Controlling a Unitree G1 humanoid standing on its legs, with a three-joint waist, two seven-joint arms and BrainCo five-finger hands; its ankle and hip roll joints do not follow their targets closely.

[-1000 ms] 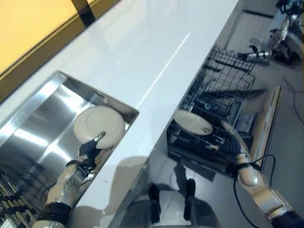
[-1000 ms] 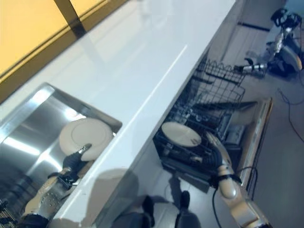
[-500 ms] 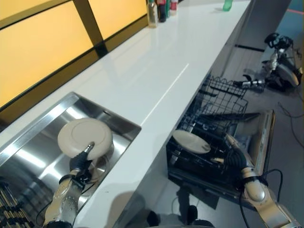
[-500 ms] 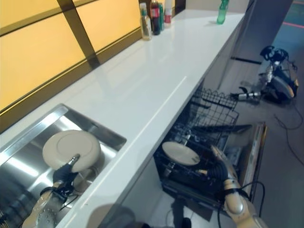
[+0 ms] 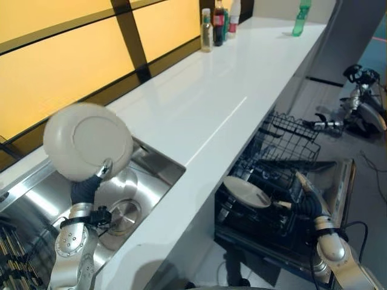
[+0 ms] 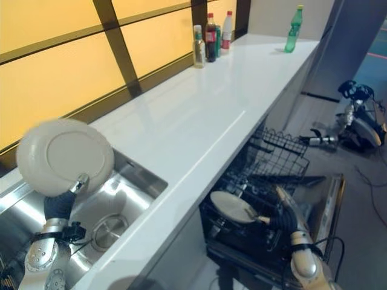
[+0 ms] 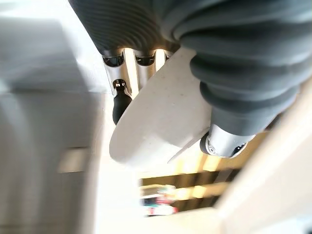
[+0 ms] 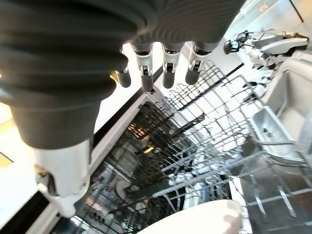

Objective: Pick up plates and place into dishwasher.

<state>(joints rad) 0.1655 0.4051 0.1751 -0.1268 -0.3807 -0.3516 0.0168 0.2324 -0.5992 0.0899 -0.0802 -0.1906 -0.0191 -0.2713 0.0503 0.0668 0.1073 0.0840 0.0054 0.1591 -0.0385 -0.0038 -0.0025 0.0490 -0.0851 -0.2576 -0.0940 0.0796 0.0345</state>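
Note:
My left hand (image 5: 89, 186) is shut on the lower rim of a beige plate (image 5: 87, 140) and holds it upright, well above the steel sink (image 5: 148, 175). In the left wrist view the plate (image 7: 161, 112) sits pinched between the fingers (image 7: 119, 100) and the thumb. A second beige plate (image 5: 245, 190) lies in the lower rack (image 5: 254, 220) of the open dishwasher under the counter. My right hand (image 5: 307, 192) is open beside that rack, just right of the plate, holding nothing. In the right wrist view this plate (image 8: 195, 222) lies below the straight fingers (image 8: 168, 66).
A long white counter (image 5: 199, 103) runs from the sink to several bottles (image 5: 216, 25) and a green bottle (image 5: 300, 18) at its far end. The upper wire rack (image 5: 287, 130) is pulled out above the dishwasher door (image 5: 341, 181). Another robot (image 5: 363, 109) lies on the floor beyond.
My left hand has lifted the plate out of the sink and stood it upright. The camera has tilted up, showing the counter's far end. The right hand stays by the lower rack.

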